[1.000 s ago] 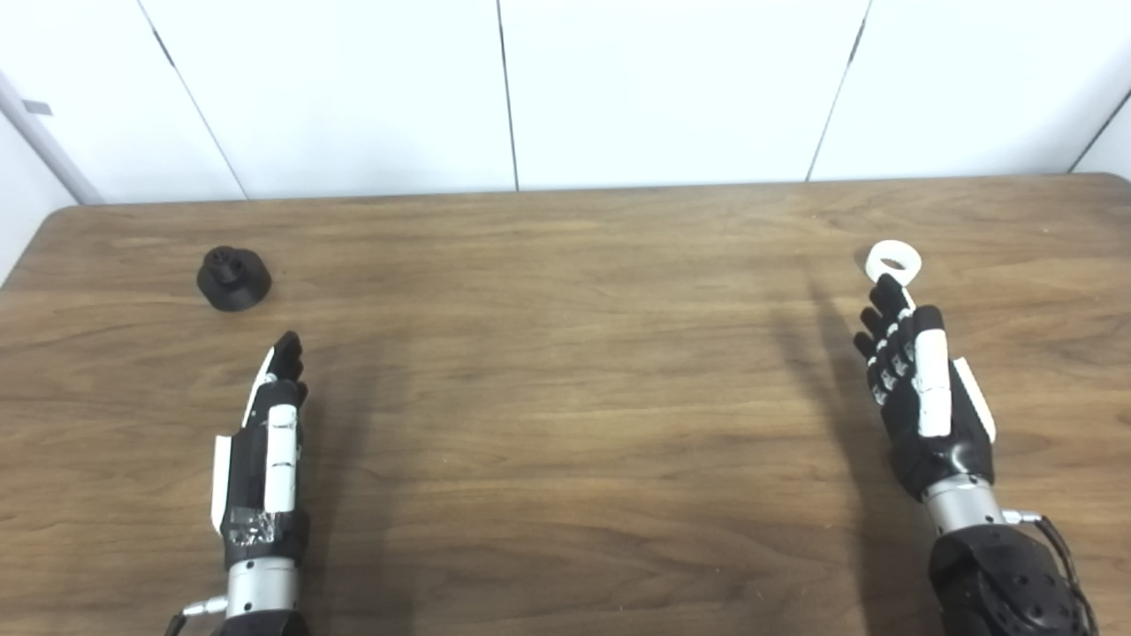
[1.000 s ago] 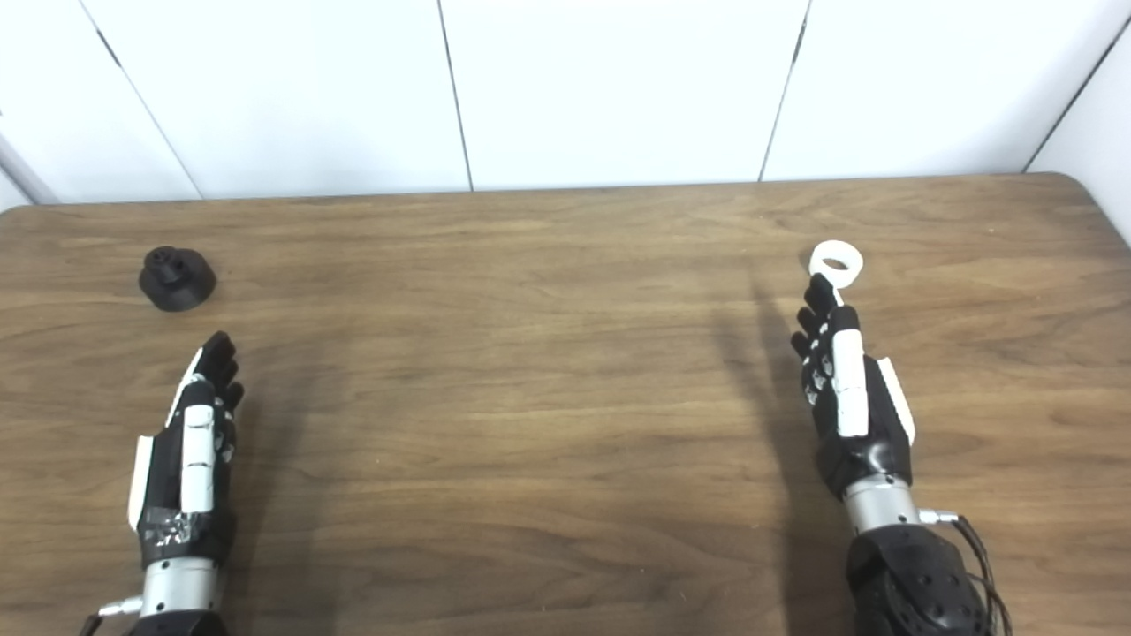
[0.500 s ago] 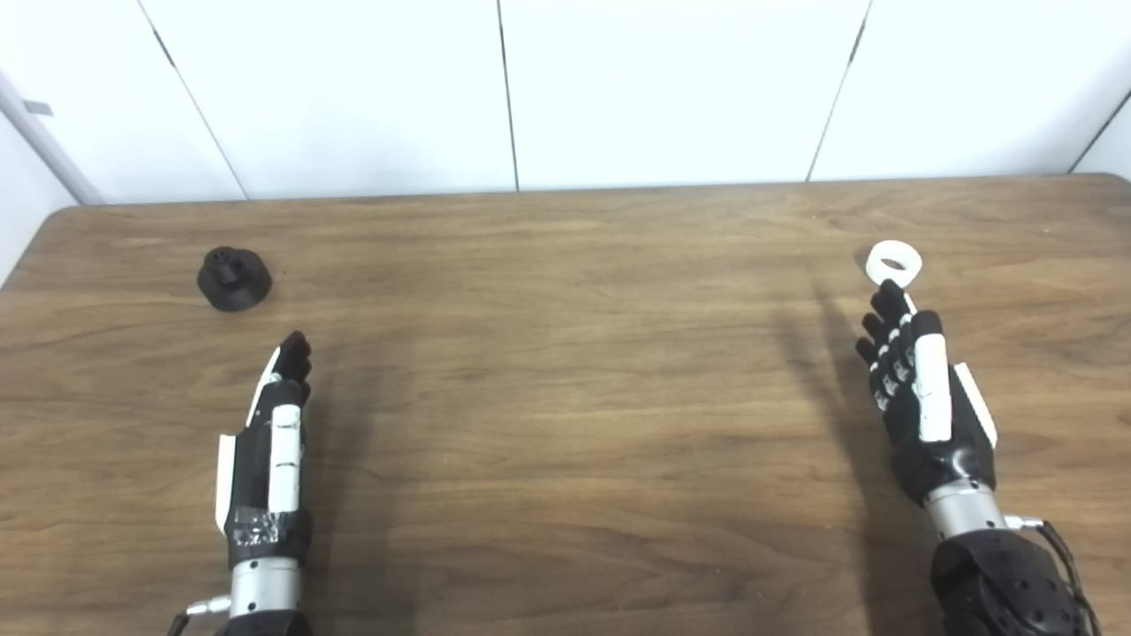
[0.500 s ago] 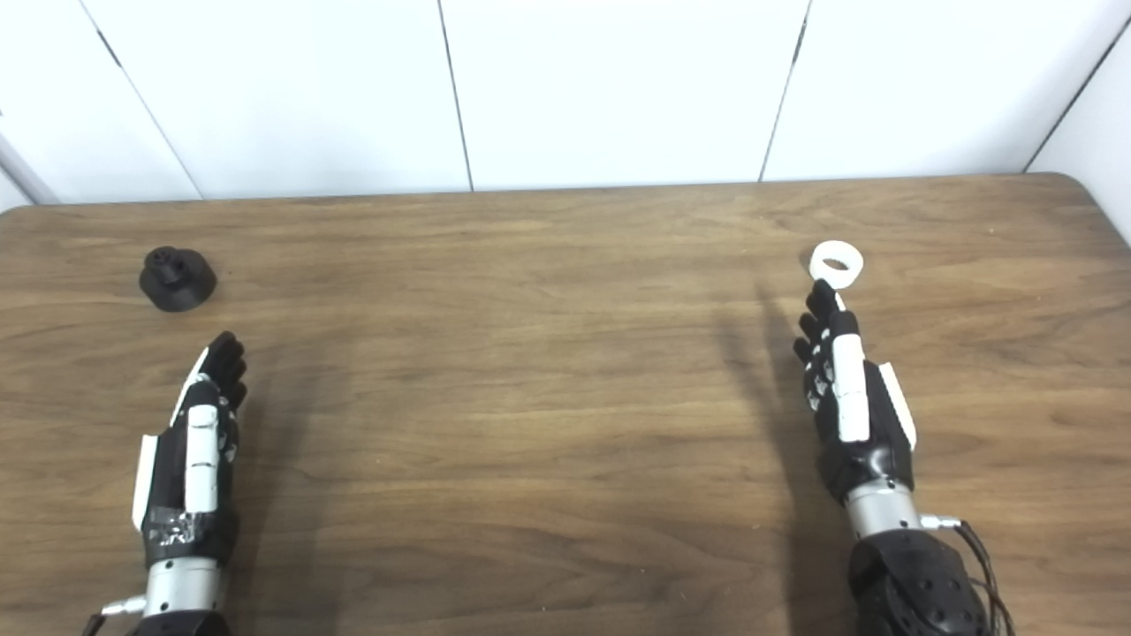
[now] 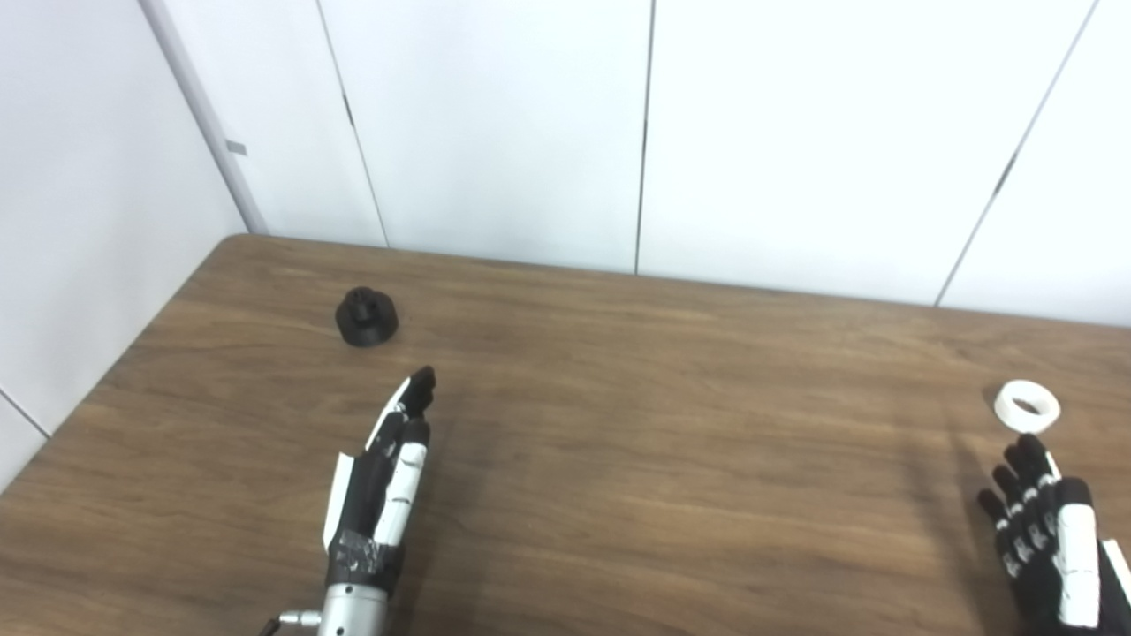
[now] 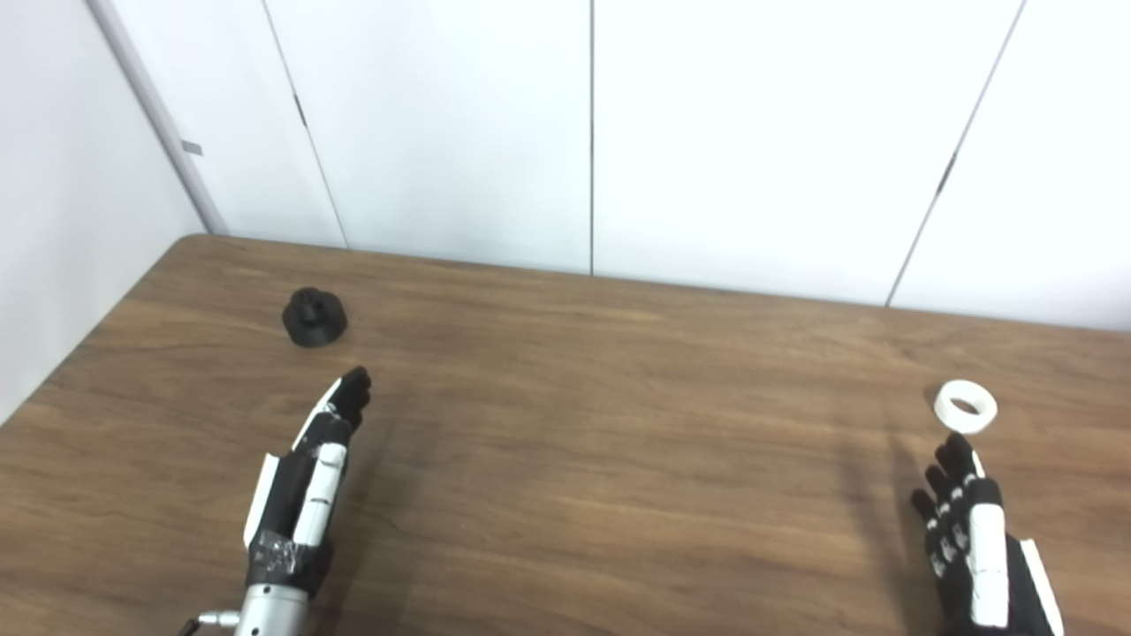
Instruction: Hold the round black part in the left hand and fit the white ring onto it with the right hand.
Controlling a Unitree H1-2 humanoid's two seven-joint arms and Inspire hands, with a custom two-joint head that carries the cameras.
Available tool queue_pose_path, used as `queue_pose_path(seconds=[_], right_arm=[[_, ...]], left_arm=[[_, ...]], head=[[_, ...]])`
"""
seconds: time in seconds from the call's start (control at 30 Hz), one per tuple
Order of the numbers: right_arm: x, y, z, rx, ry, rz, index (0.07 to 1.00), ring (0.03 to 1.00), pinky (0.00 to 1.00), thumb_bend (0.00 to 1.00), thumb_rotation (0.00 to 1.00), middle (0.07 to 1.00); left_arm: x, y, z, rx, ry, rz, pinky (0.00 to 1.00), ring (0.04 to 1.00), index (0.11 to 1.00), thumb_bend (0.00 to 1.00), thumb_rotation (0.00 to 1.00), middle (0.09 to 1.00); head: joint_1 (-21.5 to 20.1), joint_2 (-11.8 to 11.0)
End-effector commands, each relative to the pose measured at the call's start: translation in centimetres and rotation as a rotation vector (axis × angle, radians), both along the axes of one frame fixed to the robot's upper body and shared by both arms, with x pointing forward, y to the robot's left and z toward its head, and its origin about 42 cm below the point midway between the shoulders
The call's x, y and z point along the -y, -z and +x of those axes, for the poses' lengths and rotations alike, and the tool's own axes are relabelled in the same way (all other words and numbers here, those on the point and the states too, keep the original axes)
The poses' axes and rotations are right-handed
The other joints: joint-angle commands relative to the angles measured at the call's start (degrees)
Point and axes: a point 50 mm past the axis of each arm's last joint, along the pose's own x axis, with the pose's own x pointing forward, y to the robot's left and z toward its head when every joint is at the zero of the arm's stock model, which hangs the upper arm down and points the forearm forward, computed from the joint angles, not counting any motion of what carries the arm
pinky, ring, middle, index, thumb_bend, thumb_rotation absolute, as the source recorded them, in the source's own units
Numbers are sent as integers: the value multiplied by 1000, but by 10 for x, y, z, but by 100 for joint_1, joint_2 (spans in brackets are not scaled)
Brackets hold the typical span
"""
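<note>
In the left eye view, we should bring our left robot hand (image 5: pixel 382 495), empty with fingers straight, up to the black part (image 5: pixel 366 316) near the tabletop's (image 5: pixel 618 442) far-left corner and grasp it squarely. In the right eye view, our right robot hand (image 6: pixel 976 548), outstretched and empty, sits just short of the ring (image 6: pixel 965 405) by the right edge.

Brown wood-grain worktop (image 5: pixel 671 459), white panelled wall (image 5: pixel 495 132), a black round part (image 5: pixel 366 316), a white ring (image 5: pixel 1026 406), black-and-white robot hands.
</note>
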Motion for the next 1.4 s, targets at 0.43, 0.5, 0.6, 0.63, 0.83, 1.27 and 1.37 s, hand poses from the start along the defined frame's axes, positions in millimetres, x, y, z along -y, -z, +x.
queue_pose_path(seconds=[0.43,0.5,0.6,0.63,0.83,1.27,1.37], right_arm=[[2,-2,8,42,21,-14,950,961,987,519,999,964],[1,-3,8,40,25,-11,945,952,980,510,1000,955],[0,-5,8,39,9,-18,949,952,978,487,1000,955],[1,-4,8,50,-22,-23,972,976,989,485,1000,977],[4,-4,10,46,-35,-23,998,1000,1000,509,1000,1000],[0,-11,8,45,-38,-36,1000,1000,1000,446,1000,1000],[0,-12,8,43,-33,-34,1000,1000,1000,429,1000,1000]], left_arm=[[33,28,-17,-72,-21,-58,1000,985,941,505,747,955],[33,27,-17,-75,-29,-48,1000,984,936,486,742,952],[31,22,-18,-79,-45,10,975,967,936,486,668,945],[30,19,-18,-86,-50,39,955,957,932,489,644,939],[21,-4,-15,-101,-84,129,977,968,943,591,489,948],[-37,-77,18,-68,-272,514,981,981,943,944,336,971],[-50,-86,28,-76,-313,604,973,987,933,981,358,966]], head=[[290,-234],[186,-169],[122,-132],[81,-121],[-2,-47],[3,-14],[17,-10]])
